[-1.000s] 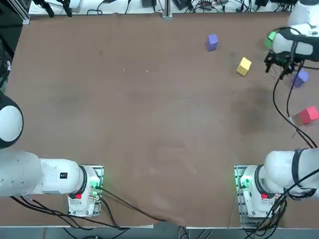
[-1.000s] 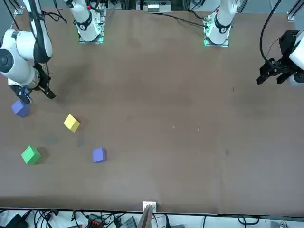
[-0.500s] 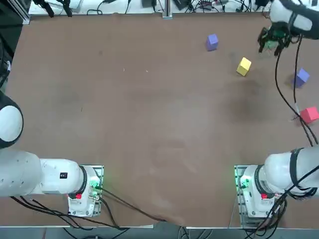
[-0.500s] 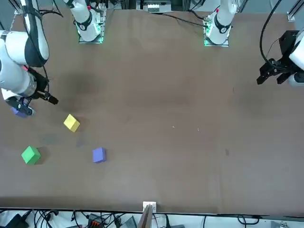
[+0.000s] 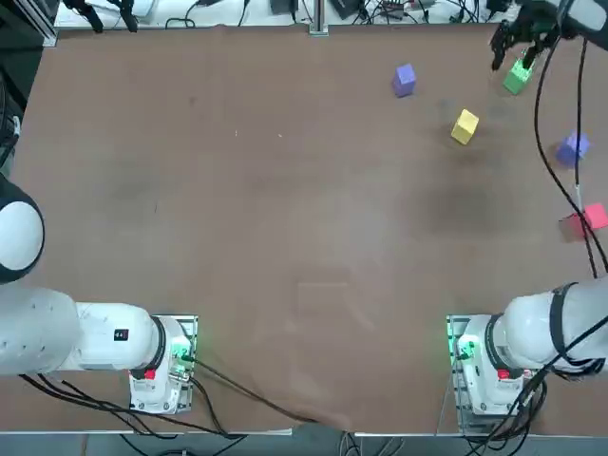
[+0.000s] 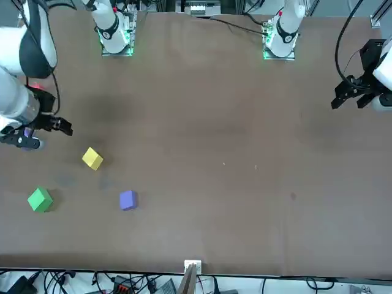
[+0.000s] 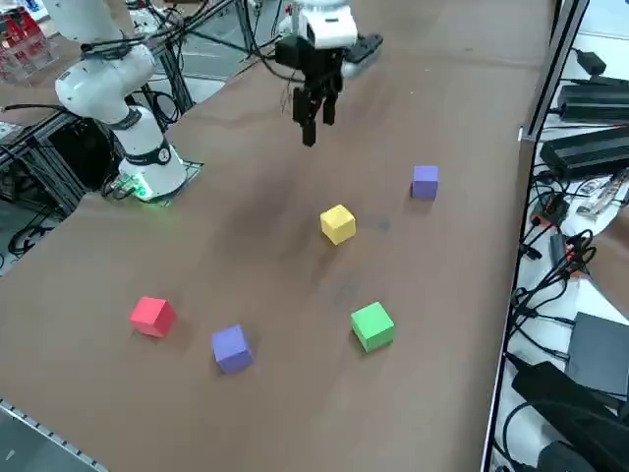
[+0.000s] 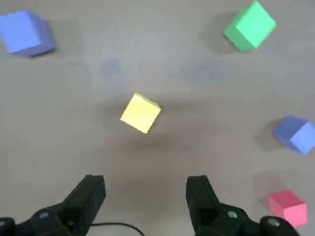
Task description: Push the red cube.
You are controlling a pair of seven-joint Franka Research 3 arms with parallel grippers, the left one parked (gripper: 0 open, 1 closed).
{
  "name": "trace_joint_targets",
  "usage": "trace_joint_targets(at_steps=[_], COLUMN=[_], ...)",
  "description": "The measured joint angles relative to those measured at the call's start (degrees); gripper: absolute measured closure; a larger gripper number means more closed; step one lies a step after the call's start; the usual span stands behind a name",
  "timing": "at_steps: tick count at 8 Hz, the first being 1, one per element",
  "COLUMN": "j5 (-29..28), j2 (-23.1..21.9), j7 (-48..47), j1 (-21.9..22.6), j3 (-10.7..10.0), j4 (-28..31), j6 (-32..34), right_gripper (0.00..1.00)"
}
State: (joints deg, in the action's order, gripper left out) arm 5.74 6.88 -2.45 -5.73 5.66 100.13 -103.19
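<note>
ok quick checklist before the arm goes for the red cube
1. Red cube in view, flat on the table: ok.
2. Right gripper open and empty: ok.
3. Gripper down beside the red cube: not ok, it hangs high in the air, far from it.
4. Right target picked out: ok, the cube sits apart from its nearest neighbour, a purple cube.
5. Room to push: cannot tell, the red cube lies near the table's right edge, so the direction matters.
6. Other cubes out of the descent path: ok, yellow cube and green cube lie well away from the red one.
</note>
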Motion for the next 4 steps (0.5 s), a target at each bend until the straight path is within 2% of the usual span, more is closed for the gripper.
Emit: trace_joint_targets(at_steps=[2,4], j5=[-4.42,-5.19], j2=[-0.1,-0.65], j7=[1.91,1.91], j1=[0.77,2.03], j3=[0.0,-0.57], j4=[-6.29,-9.95], j6=[2.59,5.61], right_gripper=[0.0,0.0])
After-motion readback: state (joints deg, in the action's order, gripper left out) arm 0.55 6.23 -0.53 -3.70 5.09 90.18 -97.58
